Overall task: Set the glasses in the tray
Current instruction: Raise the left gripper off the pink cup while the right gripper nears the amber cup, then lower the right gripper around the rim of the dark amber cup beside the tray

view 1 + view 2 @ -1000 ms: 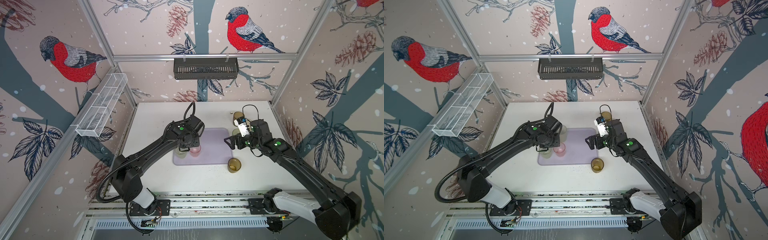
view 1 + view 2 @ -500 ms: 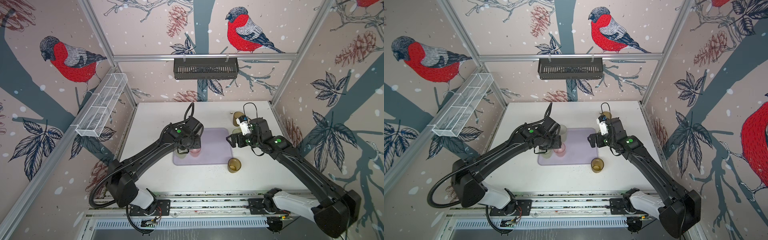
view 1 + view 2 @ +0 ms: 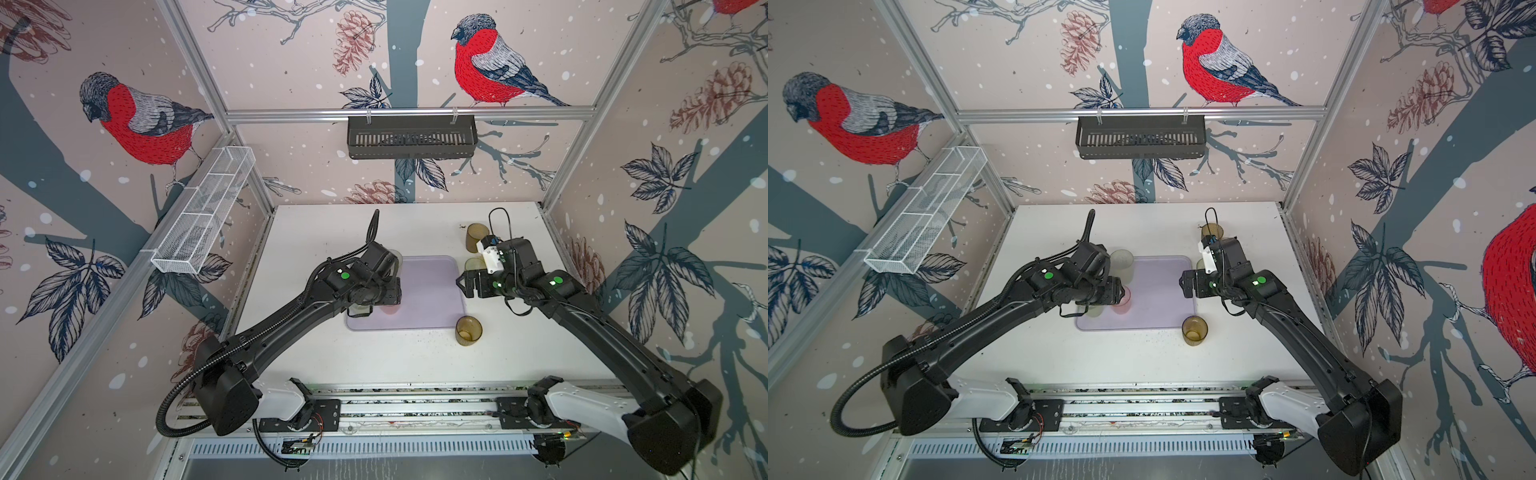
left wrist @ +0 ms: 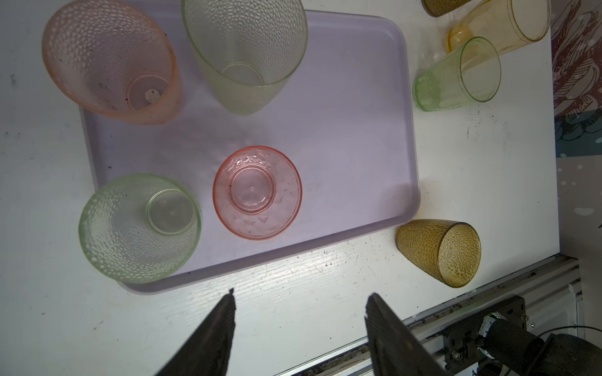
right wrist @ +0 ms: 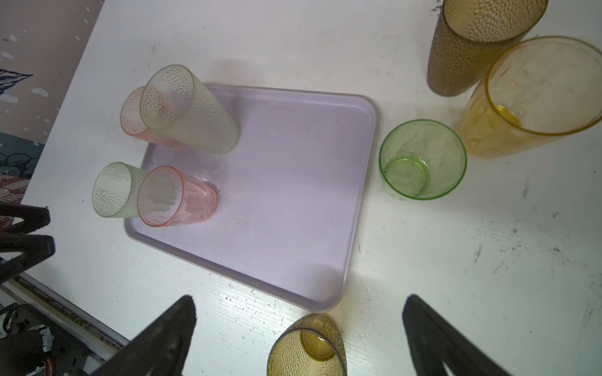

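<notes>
The lavender tray (image 3: pixel 432 286) lies mid-table. Several glasses stand on its left half: a clear pink one (image 4: pixel 257 192), a dimpled green one (image 4: pixel 140 228), a frosted pink one (image 4: pixel 110 65) and a tall pale green one (image 4: pixel 244 55). On the table to the tray's right stand a bright green glass (image 5: pixel 422 159), a yellow-amber one (image 5: pixel 534 97) and a tall olive-brown one (image 5: pixel 472 42). Another olive-brown glass (image 3: pixel 468 330) stands off the tray's front right corner. My left gripper (image 4: pixel 299 299) hangs open and empty near the tray's front edge. My right gripper (image 5: pixel 299 299) is open above that olive-brown glass, not touching it.
A black slotted basket (image 3: pixel 411 137) hangs on the back wall and a white wire basket (image 3: pixel 203 216) on the left wall. Aluminium rails (image 3: pixel 407 399) carrying both arm bases run along the white table's (image 3: pixel 332 232) front edge.
My left gripper has opened wider and drawn back from the clear pink glass, which stays standing on the tray. The right gripper has hardly moved.
</notes>
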`<action>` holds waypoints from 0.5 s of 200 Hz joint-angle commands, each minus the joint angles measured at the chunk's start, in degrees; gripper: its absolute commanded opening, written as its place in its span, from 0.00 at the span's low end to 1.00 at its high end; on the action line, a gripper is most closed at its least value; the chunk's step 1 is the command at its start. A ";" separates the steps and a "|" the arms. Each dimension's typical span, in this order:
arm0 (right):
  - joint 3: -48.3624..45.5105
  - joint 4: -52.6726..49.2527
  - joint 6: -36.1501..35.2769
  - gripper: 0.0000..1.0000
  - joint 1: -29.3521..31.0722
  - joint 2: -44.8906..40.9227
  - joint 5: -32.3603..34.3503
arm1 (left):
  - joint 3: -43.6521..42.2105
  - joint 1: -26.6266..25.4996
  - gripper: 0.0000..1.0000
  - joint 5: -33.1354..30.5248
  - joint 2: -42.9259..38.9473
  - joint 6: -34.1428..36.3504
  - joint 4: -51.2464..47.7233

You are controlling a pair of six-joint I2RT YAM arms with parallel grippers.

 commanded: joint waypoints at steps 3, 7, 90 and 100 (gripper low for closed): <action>-0.84 -1.54 2.60 1.00 0.09 -0.08 0.80 | -1.88 -0.03 0.64 2.28 -1.51 1.01 4.06; -0.80 -1.83 2.73 1.00 0.07 -0.06 0.94 | -2.26 -0.02 0.65 2.59 -1.78 1.06 4.43; -5.28 -2.34 8.02 0.98 0.07 -2.08 1.54 | -5.77 -0.02 0.90 5.66 -4.63 5.89 8.23; -5.80 -2.43 8.35 0.98 0.13 -2.07 2.11 | -6.17 0.00 0.92 5.94 -4.99 5.89 8.67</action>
